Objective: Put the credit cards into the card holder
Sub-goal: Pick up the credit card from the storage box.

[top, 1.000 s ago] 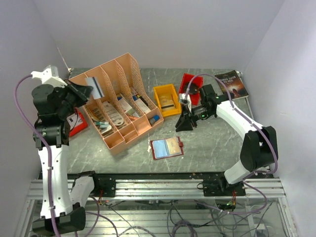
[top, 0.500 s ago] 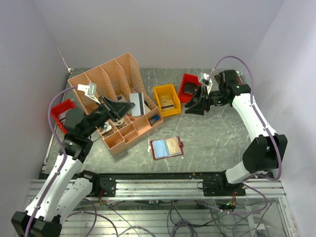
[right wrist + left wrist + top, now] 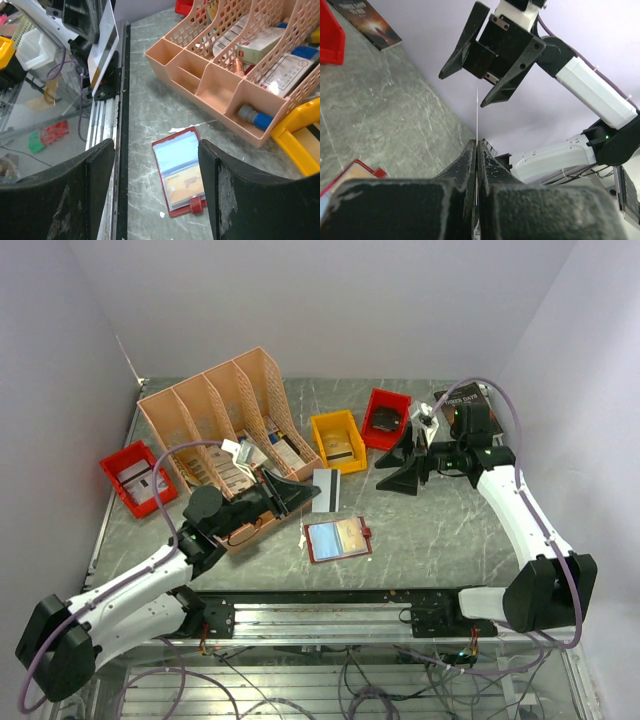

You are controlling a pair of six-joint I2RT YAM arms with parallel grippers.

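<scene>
1. My left gripper [image 3: 308,490] is clamped tight on one grey credit card [image 3: 326,490]. In the left wrist view I see the card only as a thin edge.
2. A second ago this arm was high up over the left side of the worktop, by the peach rack [image 3: 225,435]. Now it has swung down and across to the middle.
3. The card hangs in the air just behind the card holder [image 3: 337,538]. It is not touching it.
4. The card holder lies open and flat by the near edge of the worktop, about halfway along. I can see blue and orange in its clear pockets.
5. My right gripper [image 3: 404,468] has pulled back toward the far right corner. Its fingers have spread wide apart and hold nothing.
6. I think the card is not yet ready to go in. Next I must pass it to my right gripper.
7. Nothing holds the card holder down, so it could slip when I push.
</scene>
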